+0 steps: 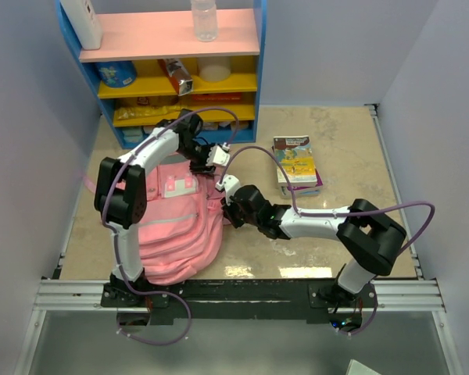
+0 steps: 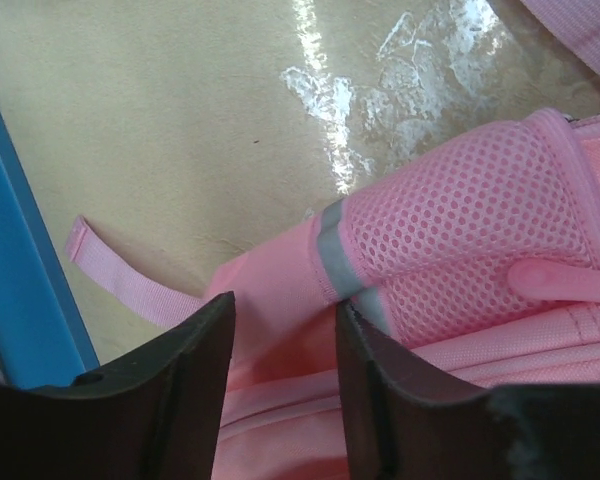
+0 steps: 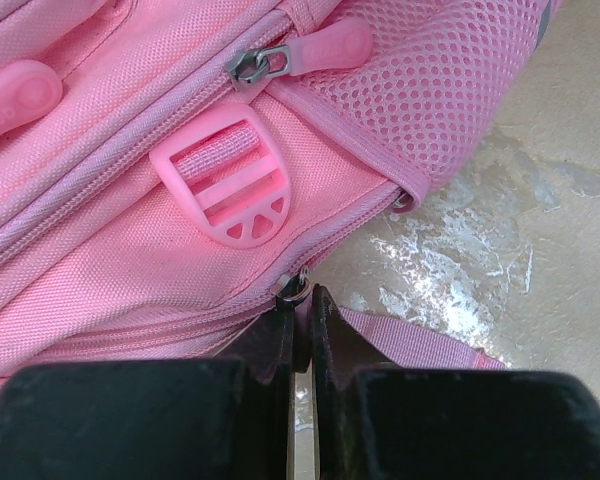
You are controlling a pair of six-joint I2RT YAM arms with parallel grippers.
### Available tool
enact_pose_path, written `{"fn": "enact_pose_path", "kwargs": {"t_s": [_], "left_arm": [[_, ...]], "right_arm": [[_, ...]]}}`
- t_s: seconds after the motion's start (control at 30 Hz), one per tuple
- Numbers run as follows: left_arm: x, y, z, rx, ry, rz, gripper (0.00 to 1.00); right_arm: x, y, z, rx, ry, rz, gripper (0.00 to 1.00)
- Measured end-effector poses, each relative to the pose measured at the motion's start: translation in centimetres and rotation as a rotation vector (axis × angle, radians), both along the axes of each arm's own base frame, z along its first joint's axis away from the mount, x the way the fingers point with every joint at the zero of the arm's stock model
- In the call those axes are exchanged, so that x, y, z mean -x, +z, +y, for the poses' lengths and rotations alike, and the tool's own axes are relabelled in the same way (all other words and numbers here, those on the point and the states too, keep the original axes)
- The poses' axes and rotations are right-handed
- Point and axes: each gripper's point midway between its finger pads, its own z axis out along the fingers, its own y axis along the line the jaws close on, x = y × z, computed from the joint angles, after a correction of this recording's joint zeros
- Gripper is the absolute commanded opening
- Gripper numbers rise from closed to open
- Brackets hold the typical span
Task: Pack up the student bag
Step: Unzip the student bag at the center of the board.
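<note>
**Pink bag lies lengthwise on the counter, 2 pincers at its far end**

The student bag [image 1: 176,234] lies flat on the left half of the counter [image 1: 352,141], its pocketed face with a grey-white patch [image 1: 178,186] turned up. Its long axis runs from the near edge towards the blue shelf [image 1: 256,78], leaning slightly left at the far end. The broad rounded end points at the arm bases.

The left pincer [image 1: 208,158] hangs over the far end. In its wrist view the 2 fingers [image 2: 195,345] stand apart with pink fabric in the gap; whether they press it cannot be told. Just beyond them a mesh side pocket [image 2: 460,230] with a grey band [image 2: 334,250] bulges from the bag's side, and a thin webbing tail [image 2: 130,282] lies on the counter beside the shelf's blue side.

The right pincer [image 1: 225,201] meets the bag's right edge. Its fingers are pressed together, tips [image 3: 318,305] at a small metal zip slider [image 3: 296,286] on the side seam, below a pink buckle [image 3: 230,188]. What lies between them is hidden.

A stack of books [image 1: 297,166] rests well apart, to the right.
</note>
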Motion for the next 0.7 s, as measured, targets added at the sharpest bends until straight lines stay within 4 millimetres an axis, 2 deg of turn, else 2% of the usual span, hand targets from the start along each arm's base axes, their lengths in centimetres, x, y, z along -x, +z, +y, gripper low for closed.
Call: {"fn": "enact_pose_path", "kwargs": {"t_s": [0.13, 0.2, 0.23, 0.27, 0.33, 0.57, 0.7], "left_arm": [[0.2, -1.1, -0.1, -0.025, -0.041, 0.029, 0.36], [0.4, -1.6, -0.3, -0.033, -0.055, 0.042, 0.29], [0.5, -1.8, -0.3, -0.034, -0.060, 0.045, 0.25], [0.5, -1.9, -0.4, -0.035, -0.064, 0.047, 0.13], [0.6, -1.9, -0.5, -0.035, -0.068, 0.047, 0.00], [0.2, -1.8, -0.7, -0.026, -0.018, 0.060, 0.00], [-0.1, -1.7, -0.9, -0.011, 0.020, 0.064, 0.00]], "right_arm": [[0.0, -0.1, -0.1, 0.001, -0.002, 0.003, 0.00], [0.1, -0.1, -0.1, 0.002, -0.002, 0.004, 0.00], [0.1, -0.2, -0.2, 0.005, -0.003, 0.006, 0.00], [0.1, -0.2, -0.2, 0.006, -0.003, 0.007, 0.00], [0.1, -0.2, -0.2, 0.008, -0.003, 0.008, 0.00], [0.0, -0.3, -0.5, 0.013, -0.012, 0.005, 0.00], [0.1, -0.6, -1.3, 0.021, -0.030, 0.000, 0.00]]}}
